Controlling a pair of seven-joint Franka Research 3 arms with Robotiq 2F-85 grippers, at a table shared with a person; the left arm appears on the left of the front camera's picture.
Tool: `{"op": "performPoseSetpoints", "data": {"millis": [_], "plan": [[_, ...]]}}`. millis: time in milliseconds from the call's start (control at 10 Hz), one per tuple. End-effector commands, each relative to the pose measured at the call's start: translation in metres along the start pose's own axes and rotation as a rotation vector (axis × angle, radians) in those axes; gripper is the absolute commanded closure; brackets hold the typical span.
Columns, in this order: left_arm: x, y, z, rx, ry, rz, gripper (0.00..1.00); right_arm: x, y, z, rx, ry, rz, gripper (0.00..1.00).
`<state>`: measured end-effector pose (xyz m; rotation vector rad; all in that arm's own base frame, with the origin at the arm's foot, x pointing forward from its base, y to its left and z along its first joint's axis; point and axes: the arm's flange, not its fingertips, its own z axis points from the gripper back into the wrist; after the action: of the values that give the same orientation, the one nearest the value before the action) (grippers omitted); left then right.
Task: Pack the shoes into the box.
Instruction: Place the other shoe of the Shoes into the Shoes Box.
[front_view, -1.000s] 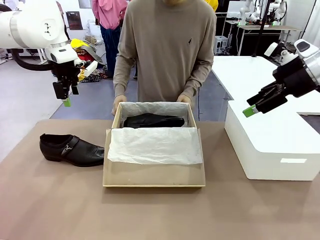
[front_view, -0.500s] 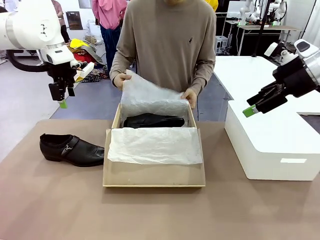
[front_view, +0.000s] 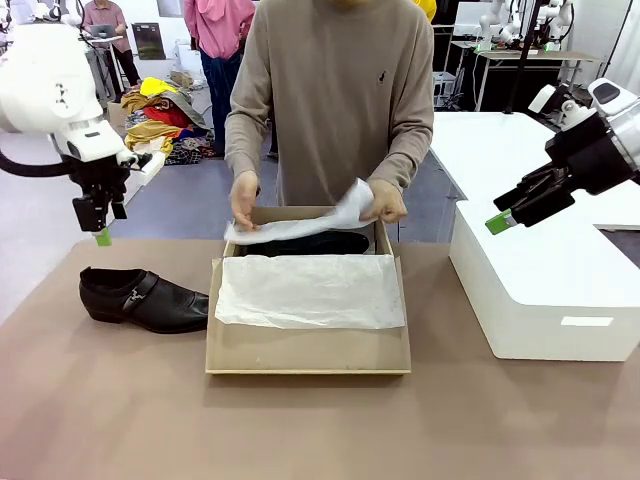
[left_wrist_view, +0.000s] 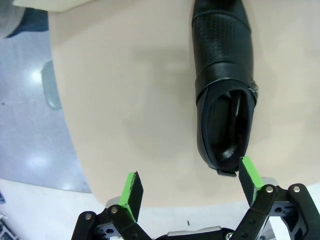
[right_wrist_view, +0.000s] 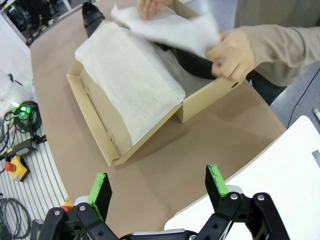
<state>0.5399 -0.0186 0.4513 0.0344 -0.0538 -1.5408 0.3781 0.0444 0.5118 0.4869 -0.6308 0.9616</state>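
Left tool (front_view: 101, 236) points straight down, jaws wide; right tool (front_view: 502, 216) slants downward, jaws wide.

A person's hand (right_wrist_view: 232, 52) holds tissue paper (right_wrist_view: 172, 27) over the black shoe (right_wrist_view: 192, 65) inside the cardboard box (right_wrist_view: 207, 97).

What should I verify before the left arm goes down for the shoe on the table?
1. Left gripper open and empty: ok.
2. Loose shoe upright on the table, nothing on it: ok.
3. Loose shoe centred between the fingers: not ok, it sits toward one finger.
4. Box free of the person's hands: not ok, they are folding paper over the packed shoe.
5. Right gripper open, off to the side: ok.
6. Room left in the box: cannot tell.
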Motion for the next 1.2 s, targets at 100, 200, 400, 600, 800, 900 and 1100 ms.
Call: {"op": "performPoseSetpoints", "data": {"millis": [100, 200, 400, 600, 800, 900, 1100], "plan": [[-0.0071, -0.0099, -0.0218, 0.028, -0.014, -0.01, 0.0, 0.0001, -0.0032, -0.0021, 0.014, -0.033, 0.022, 0.0], [-0.0059, -0.0099, -0.0245, 0.019, -0.023, -0.01, 0.0, 0.0001, -0.0032, -0.0021, 0.014, -0.033, 0.022, 0.0], [-0.0034, -0.0058, -0.0233, 0.013, -0.002, 0.004, 0.0, 0.0001, -0.0032, -0.0021, 0.014, -0.033, 0.022, 0.0], [-0.0034, -0.0058, -0.0233, 0.013, -0.002, 0.004, 0.0, 0.0001, -0.0032, -0.0021, 0.014, -0.033, 0.022, 0.0], [-0.0034, -0.0058, -0.0233, 0.013, -0.002, 0.004, 0.0, 0.0001, -0.0032, -0.0021, 0.014, -0.033, 0.022, 0.0], [-0.0034, -0.0058, -0.0233, 0.013, -0.002, 0.004, 0.0, 0.0001, -0.0032, -0.0021, 0.014, -0.033, 0.022, 0.0], [-0.0034, -0.0058, -0.0233, 0.013, -0.002, 0.004, 0.0, 0.0001, -0.0032, -0.0021, 0.014, -0.033, 0.022, 0.0]]}}
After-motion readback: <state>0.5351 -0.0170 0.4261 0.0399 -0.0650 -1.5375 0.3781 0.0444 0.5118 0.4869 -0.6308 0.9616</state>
